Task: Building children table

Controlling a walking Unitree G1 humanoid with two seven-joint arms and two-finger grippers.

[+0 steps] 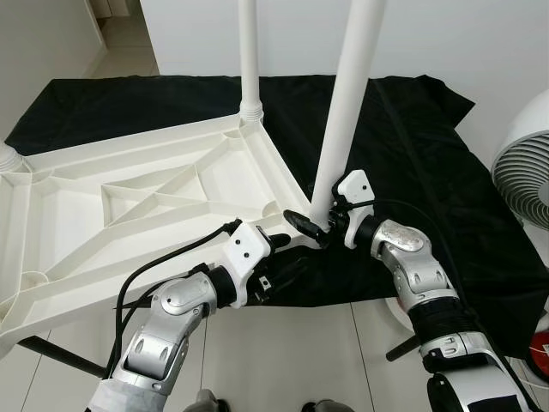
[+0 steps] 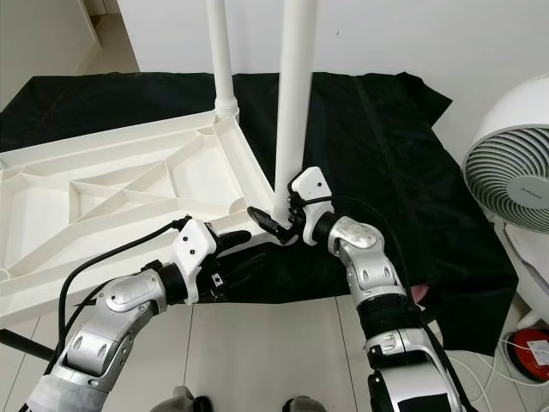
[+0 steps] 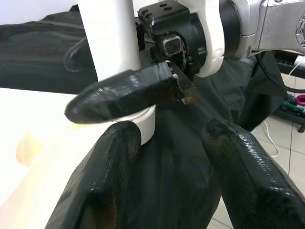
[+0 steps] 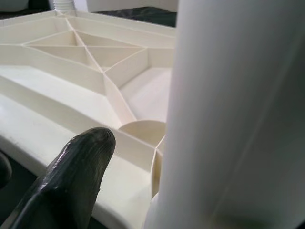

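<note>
Three white legs already stand upright on the upturned children's tabletop (image 1: 129, 197), which lies underside up on a black cloth (image 1: 412, 172) spread over a table. The two far legs sit in their sockets at the far corners. The near leg (image 1: 352, 94) rises from the near corner, and this is the one being worked on: the right pincer (image 1: 319, 225) is open around its base, one black finger (image 4: 71, 176) lying just beside the socket.

The left pincer (image 1: 279, 245) hovers just beside the same corner with its fingers (image 3: 238, 171) held apart, gripping nothing, close to touching the right pincer's finger.

The step looks like seating or tightening this leg in its corner socket. The next move probably calls for turning or pressing the leg home while the left pincer steadies the tabletop's edge, so the frame does not slide on the cloth.

Both pincers crowd one corner, so they could knock each other. A white fan (image 2: 515, 180) stands off the cloth's right edge, near the right arm's elbow, with cables (image 2: 506, 369) on the floor beside it.
</note>
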